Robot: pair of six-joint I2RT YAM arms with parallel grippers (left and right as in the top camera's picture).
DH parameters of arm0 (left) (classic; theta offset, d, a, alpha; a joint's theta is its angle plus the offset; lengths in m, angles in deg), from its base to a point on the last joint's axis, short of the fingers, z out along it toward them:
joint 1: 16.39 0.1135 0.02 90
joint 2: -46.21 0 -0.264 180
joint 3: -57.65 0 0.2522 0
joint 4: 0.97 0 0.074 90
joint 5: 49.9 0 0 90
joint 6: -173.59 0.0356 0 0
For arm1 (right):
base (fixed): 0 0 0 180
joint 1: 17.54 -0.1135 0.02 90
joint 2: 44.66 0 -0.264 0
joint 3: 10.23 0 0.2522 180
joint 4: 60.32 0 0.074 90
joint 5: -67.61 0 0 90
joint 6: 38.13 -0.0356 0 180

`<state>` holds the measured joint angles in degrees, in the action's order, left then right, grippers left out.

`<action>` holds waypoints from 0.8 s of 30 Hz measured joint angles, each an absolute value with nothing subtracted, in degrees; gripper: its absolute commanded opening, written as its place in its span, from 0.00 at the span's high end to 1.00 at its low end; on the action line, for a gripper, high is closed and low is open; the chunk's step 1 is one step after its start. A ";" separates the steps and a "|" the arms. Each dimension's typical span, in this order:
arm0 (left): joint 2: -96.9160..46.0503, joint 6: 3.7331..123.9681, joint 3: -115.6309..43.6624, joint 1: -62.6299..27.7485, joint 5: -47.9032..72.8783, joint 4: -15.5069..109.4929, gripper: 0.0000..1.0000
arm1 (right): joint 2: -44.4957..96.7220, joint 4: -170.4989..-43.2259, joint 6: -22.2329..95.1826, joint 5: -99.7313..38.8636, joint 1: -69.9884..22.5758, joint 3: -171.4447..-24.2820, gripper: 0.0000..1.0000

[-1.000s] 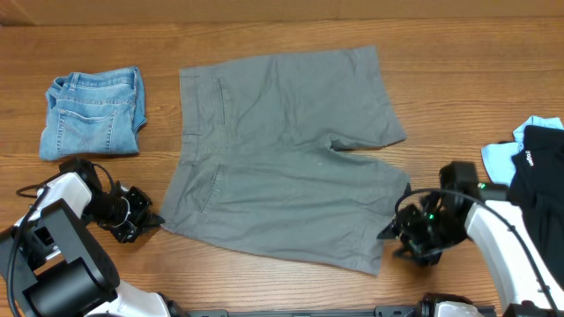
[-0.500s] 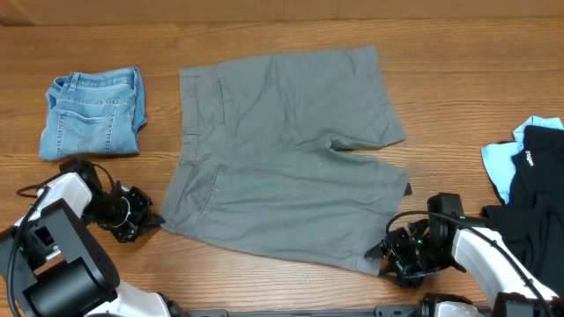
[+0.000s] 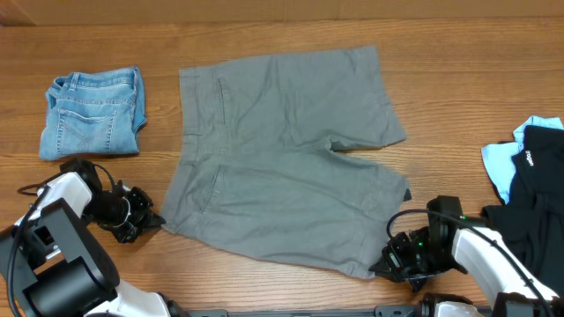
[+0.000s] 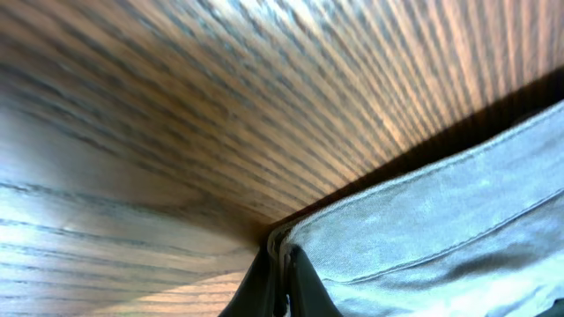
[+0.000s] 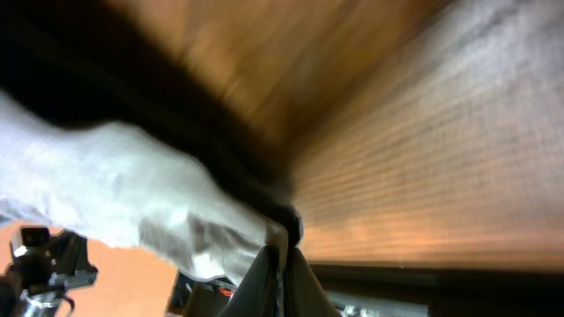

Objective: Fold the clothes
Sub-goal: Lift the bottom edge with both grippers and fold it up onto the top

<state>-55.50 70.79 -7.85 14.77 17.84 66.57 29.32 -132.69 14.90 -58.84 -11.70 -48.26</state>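
Wooden tabletop (image 3: 282,26), grey shorts (image 3: 282,158) lying flat on it, left claw (image 3: 157,222) clamped on their waistband corner, right claw (image 3: 381,264) clamped on their leg-hem corner, denim shorts (image 3: 92,113) apart to their left.

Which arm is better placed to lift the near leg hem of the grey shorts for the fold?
Right. The right gripper is shut on the near hem corner of the grey shorts; the left gripper pinches the waistband corner at the opposite end.
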 measured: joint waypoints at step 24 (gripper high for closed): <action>-15.61 78.24 -14.13 14.35 17.06 85.47 0.96 | 18.28 -168.73 26.01 -47.67 -11.70 -99.34 0.96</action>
